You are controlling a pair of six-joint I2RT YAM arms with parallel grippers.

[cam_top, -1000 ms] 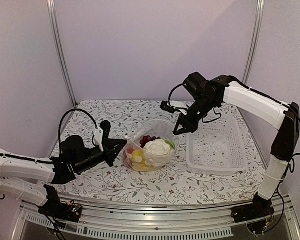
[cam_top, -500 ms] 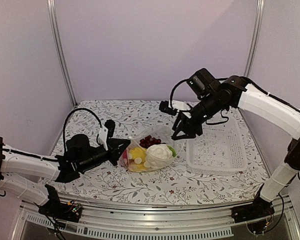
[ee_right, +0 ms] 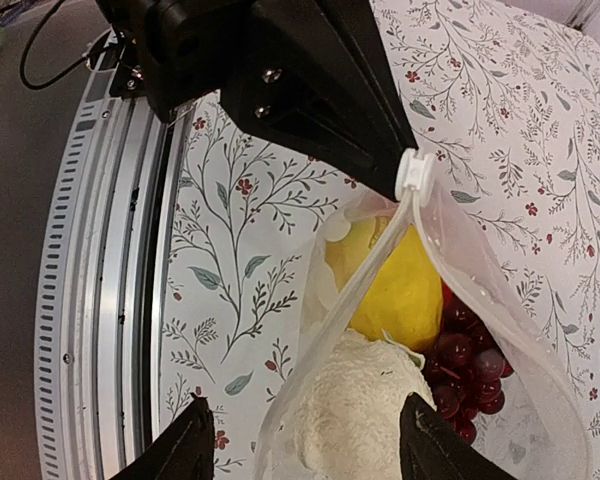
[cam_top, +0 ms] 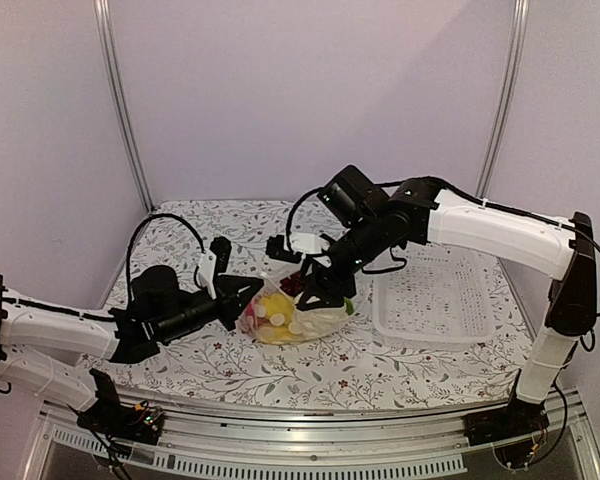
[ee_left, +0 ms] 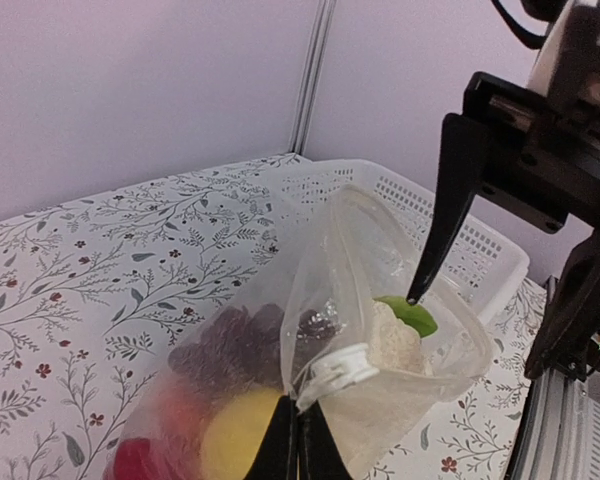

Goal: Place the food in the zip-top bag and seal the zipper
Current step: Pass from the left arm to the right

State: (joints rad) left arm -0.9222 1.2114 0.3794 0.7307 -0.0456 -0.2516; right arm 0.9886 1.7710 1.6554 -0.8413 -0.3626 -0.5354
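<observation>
left gripper (ee_left: 298,440): jaws together, pinching the zip-top bag (ee_left: 375,235) at the end of its zipper (ee_right: 365,270) | right gripper (ee_right: 307,440): jaws apart, straddling the bag's open mouth rim | bag on table (cam_top: 230,370), holding cauliflower (ee_right: 355,410), yellow piece (ee_right: 390,280), grapes (ee_right: 470,370) | white basket (cam_top: 435,295) just beside it, on the right

Clear zip-top bag (ee_left: 380,230), mouth gaping open, white cauliflower (ee_right: 355,415), dark grapes (ee_right: 462,362), yellow pieces (ee_right: 392,285) inside, zipper (ee_right: 412,175) unsealed
</observation>
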